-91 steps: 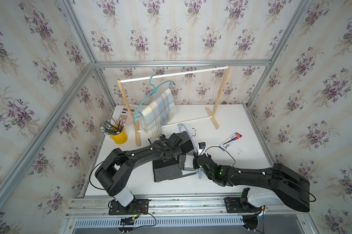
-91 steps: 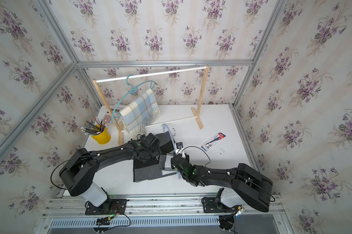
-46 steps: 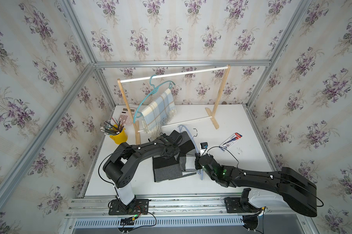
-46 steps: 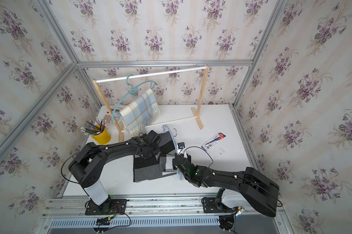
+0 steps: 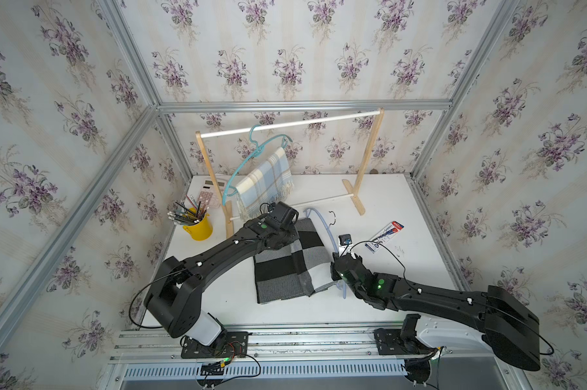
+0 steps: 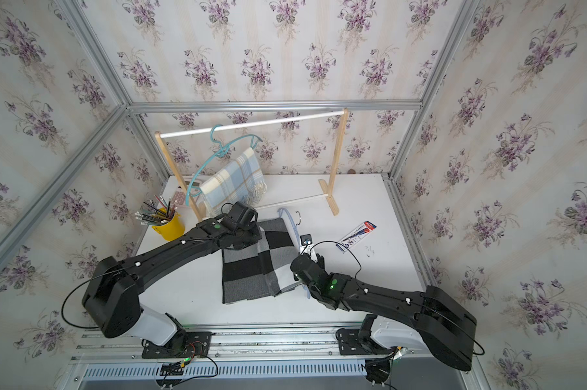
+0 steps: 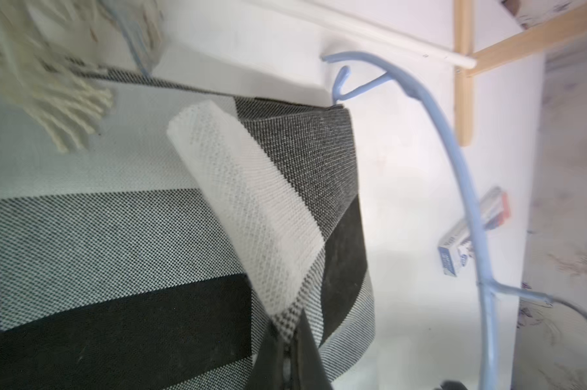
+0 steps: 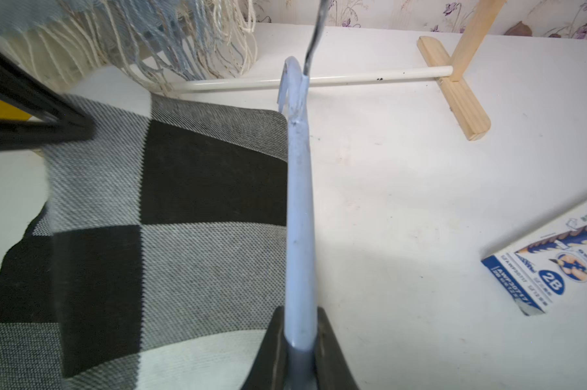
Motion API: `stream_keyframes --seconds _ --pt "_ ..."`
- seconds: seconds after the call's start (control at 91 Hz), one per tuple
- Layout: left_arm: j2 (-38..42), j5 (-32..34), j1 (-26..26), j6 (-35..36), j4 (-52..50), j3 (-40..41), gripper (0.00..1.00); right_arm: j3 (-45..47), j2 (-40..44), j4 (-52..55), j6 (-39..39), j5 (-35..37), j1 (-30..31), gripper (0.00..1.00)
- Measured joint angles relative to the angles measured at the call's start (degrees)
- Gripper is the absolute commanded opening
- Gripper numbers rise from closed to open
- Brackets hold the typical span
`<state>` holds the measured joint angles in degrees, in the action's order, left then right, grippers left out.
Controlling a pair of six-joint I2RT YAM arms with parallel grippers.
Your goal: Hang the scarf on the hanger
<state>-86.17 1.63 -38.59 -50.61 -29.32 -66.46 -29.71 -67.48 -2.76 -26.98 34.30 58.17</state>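
Left gripper (image 7: 290, 334) has clamped the scarf (image 7: 116, 236), plain only wrist-side.

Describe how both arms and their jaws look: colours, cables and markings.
Left arm and right arm are alike: matte black, chunky rounded links, each on a white base. A green light glows near each wrist, small white marks dot the joints, and thin black cables loop alongside. The jaws are dark and tapered.

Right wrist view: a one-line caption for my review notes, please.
Right gripper shut on the blue hanger, with the checked scarf alongside, held partly off the white table by the left gripper.
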Motion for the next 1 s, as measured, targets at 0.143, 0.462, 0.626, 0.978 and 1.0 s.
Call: stream_keyframes --seconds 0.143,0.462,0.626,0.978,1.0 --pt "4.2 -0.26 0.87 2.32 -2.62 -0.22 0.0 -0.24 0.59 0.92 0.48 0.35 -1.66 0.0" --pt "15.08 -1.77 2.91 3.8 -7.37 1.75 0.0 -8.22 5.77 7.39 6.62 2.84 -5.77 0.0" --pt "20.09 -2.51 3.06 3.82 -7.37 1.49 0.0 -17.18 9.11 12.09 12.11 3.19 -6.97 0.0" --pt "21.14 -4.07 4.07 3.96 -4.11 1.64 0.0 -36.92 8.76 25.64 21.66 4.81 -7.3 0.0" --pt "21.09 -4.26 4.26 3.96 -3.72 2.01 0.0 -37.57 8.72 26.25 22.1 4.98 -7.41 0.0"
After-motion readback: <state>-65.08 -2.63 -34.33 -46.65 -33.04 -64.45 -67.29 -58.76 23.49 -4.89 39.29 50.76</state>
